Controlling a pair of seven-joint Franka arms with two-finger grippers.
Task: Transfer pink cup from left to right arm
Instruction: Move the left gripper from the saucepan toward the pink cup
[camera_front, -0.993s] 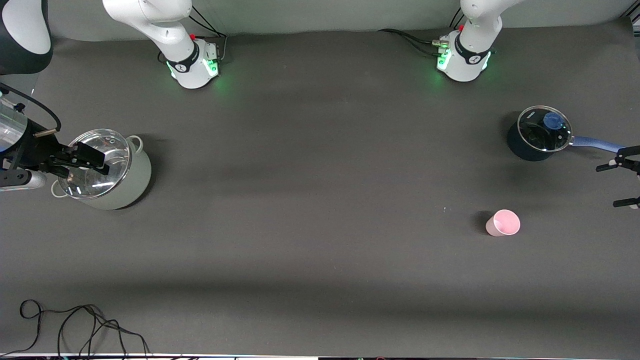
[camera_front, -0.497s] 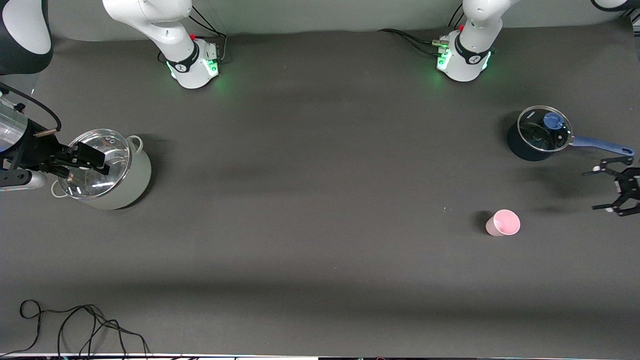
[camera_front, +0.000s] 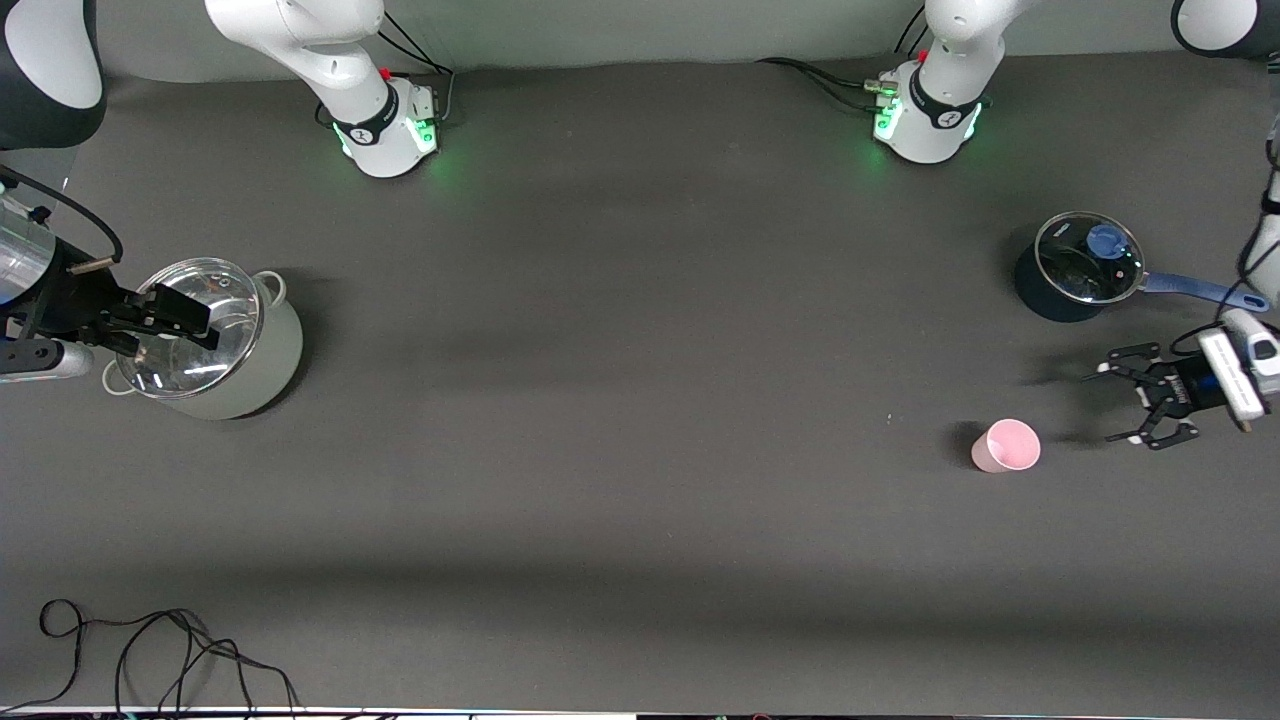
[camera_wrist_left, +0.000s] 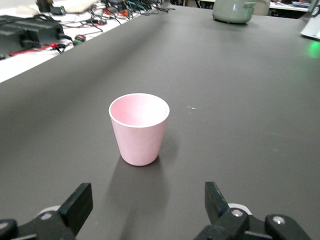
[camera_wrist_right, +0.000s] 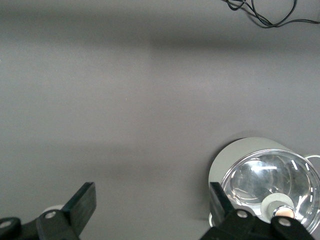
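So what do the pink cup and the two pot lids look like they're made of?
Pink cup: probably plastic, matte, with an opaque, even colour and thin rim. Lid on the pale pot: clear glass with a metal rim, showing glare. Lid on the dark saucepan: also glass, see-through, with a blue knob, likely plastic.

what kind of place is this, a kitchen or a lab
Most likely a robotics lab, not a kitchen. Two robot arms are bolted to a table covered in dark matting, loose cables trail along its edge, and the cookware, a pale lidded pot, a blue saucepan and a pink cup, sits spaced out like test props.
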